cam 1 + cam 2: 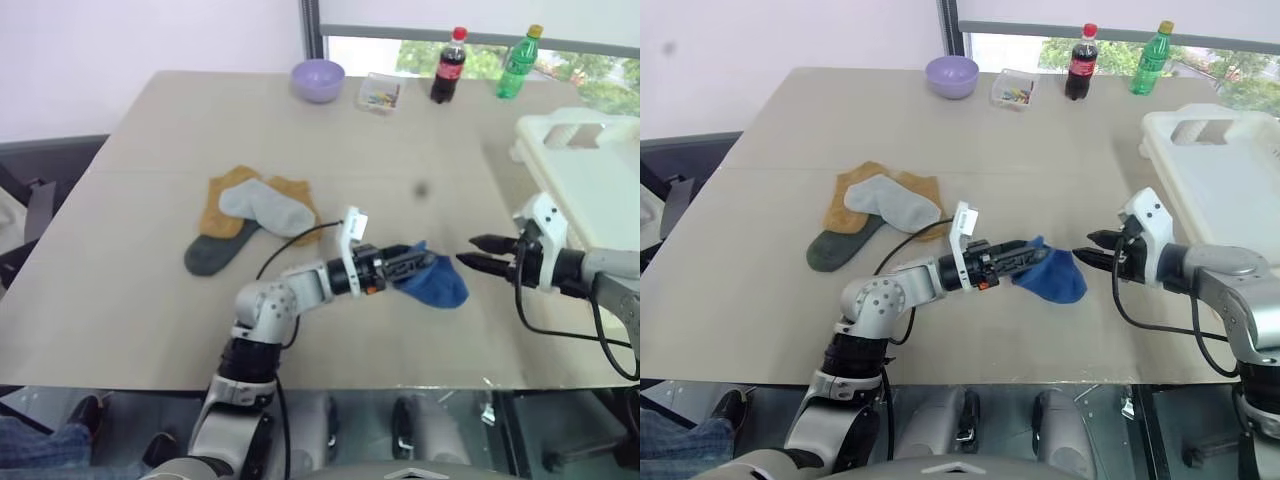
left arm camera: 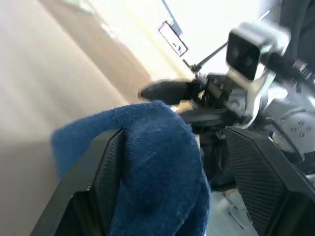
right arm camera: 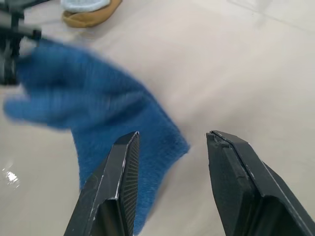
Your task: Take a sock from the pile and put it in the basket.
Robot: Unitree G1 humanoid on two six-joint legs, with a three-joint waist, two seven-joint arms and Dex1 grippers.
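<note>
Blue knit sock [image 1: 436, 282] apparently draped over left tool [image 1: 408, 264], right tool [image 1: 478, 252] parted.

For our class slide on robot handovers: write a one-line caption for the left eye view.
Left hand holds a blue sock out toward the open right hand, basket waiting beside it.

basket [image 1: 590, 150] cut by frame edge, blue sock [image 3: 74, 93] blurred

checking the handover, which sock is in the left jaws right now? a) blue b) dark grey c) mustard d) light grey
a, the left gripper, part open, has the blue sock, which hangs above the table just short of the open right gripper.
</note>
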